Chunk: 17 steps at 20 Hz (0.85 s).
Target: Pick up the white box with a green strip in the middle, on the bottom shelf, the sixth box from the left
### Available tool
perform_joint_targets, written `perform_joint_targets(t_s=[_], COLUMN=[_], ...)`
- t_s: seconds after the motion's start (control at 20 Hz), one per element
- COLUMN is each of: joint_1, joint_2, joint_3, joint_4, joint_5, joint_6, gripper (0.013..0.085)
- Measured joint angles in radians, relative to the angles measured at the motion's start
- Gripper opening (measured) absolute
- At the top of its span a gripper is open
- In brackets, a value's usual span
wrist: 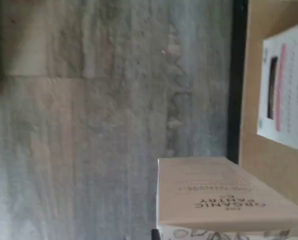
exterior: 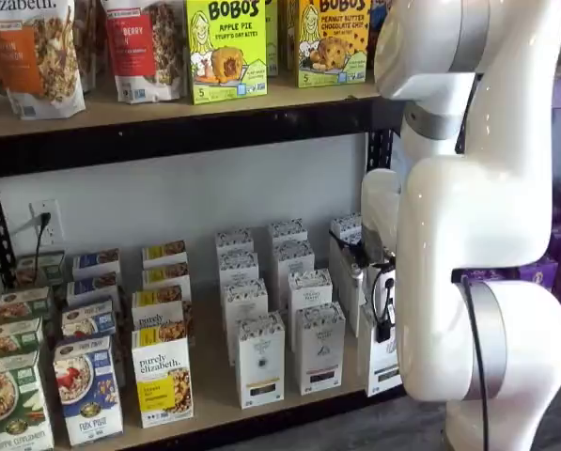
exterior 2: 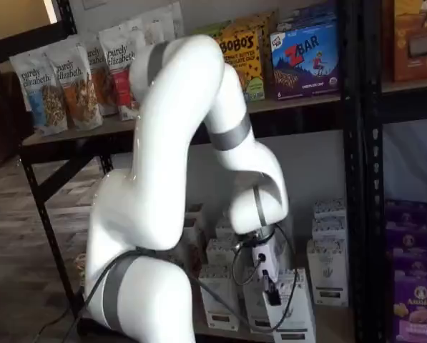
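The white box [exterior: 381,363] is held in my gripper, out past the bottom shelf's front edge, half hidden by my arm. In a shelf view its patterned top band shows [exterior 2: 293,286]. My gripper [exterior: 385,310] hangs over the box's top, with one black finger [exterior 2: 270,289] against its left side and a cable beside it. The other finger is hidden, but the gripper is closed on the box. In the wrist view the box's tan printed side [wrist: 228,195] is close under the camera, overlapping the black front rail [wrist: 236,75].
Similar white cartons [exterior: 319,348] stand in rows to the box's left and more [exterior 2: 329,271] to its right. Granola boxes [exterior: 161,376] stand further left. My white arm [exterior: 468,216] blocks the shelf's right end. A black upright [exterior 2: 352,143] and purple boxes [exterior 2: 413,300] are at the right.
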Motion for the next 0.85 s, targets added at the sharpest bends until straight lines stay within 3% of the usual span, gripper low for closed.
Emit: perform_joint_targets(t_s=[0.1, 0.2, 0.4, 0.85], joint_1=[0.013, 0.025, 0.061, 0.124], joint_2=[-0.06, -0.139, -0.286, -0.488], joint_3=[0.05, 0.105, 0.179, 0.211], joint_4=[0.039, 0.034, 0.173, 0.311], joint_5=[0.013, 0.034, 0.104, 0.28], joint_6=[-0.025, -0.011, -0.114, -0.189], gripper=[0.049, 0.049, 0.049, 0.049])
